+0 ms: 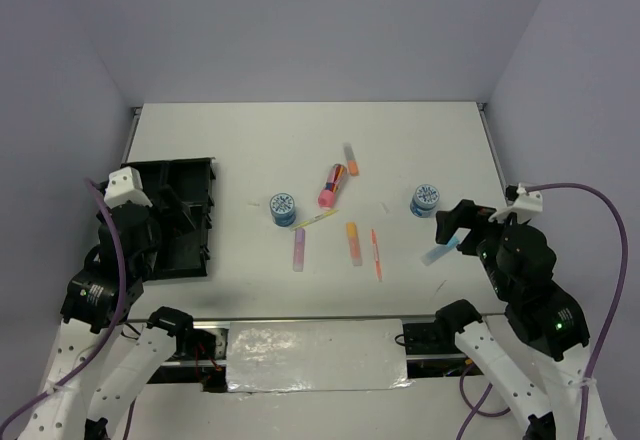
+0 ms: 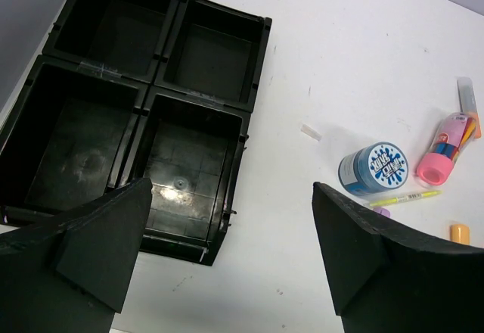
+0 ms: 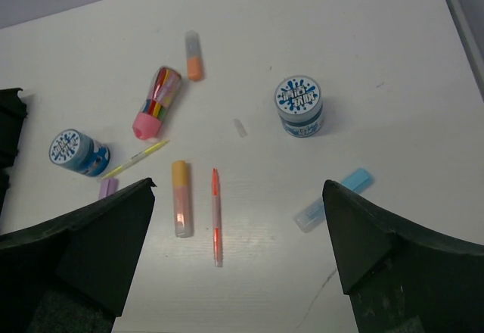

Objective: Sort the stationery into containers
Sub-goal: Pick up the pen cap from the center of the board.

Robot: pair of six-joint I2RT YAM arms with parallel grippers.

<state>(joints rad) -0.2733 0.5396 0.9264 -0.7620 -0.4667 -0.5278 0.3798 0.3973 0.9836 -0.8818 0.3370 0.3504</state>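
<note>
Hovering, both open and empty: my left claw (image 2: pixel 231 204) over the black tray (image 2: pixel 151 100) at 9 o'clock; my right claw (image 3: pixel 238 197) near light-blue stick (image 3: pixel 333 199); stationery (image 1: pixel 331 186) lies loose on tabletop (image 1: pixel 250 140), 3 o'clock of tray.

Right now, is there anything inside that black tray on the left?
The black tray shows four compartments, all bare where visible. One finger of the left gripper covers the near edge of the front compartments, so that strip cannot be checked.
</note>
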